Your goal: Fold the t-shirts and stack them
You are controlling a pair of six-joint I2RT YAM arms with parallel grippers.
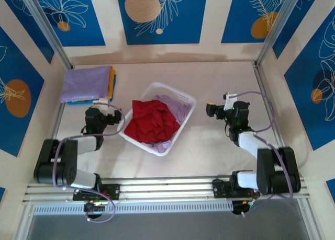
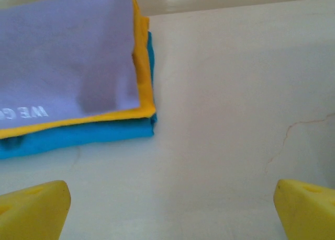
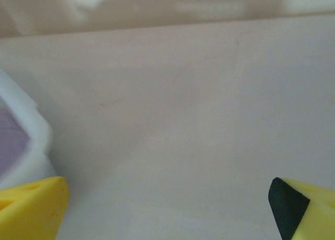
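Nearest the lens in both wrist views, yellow fingertips point(image 2: 31, 208), spread wide and holding nothing: left gripper point(image 2: 170, 211) over the bare pale table point(image 2: 235, 93) just beside the finished pile, right gripper point(image 3: 167, 208) low over the table next to a corner of the white plastic lattice basket point(image 3: 29, 135). Moving so, probably, to flank the basket ready for the next pick. At far left, a neatly folded stack point(image 1: 86, 83): pale lavender t-shirt point(image 2: 63, 57) on top, orange-yellow t-shirt point(image 2: 142, 67) beneath, bright blue t-shirt point(image 2: 78, 138) at the bottom, edges roughly squared, set clear of the working space in the middle. In the basket, a crumpled dark red t-shirt point(image 1: 154, 120) heaped over more lavender cloth point(image 1: 177, 106), unfolded, waiting. Seems partway through: some folded, the red one likely next, with open table on the right for spreading it flat.
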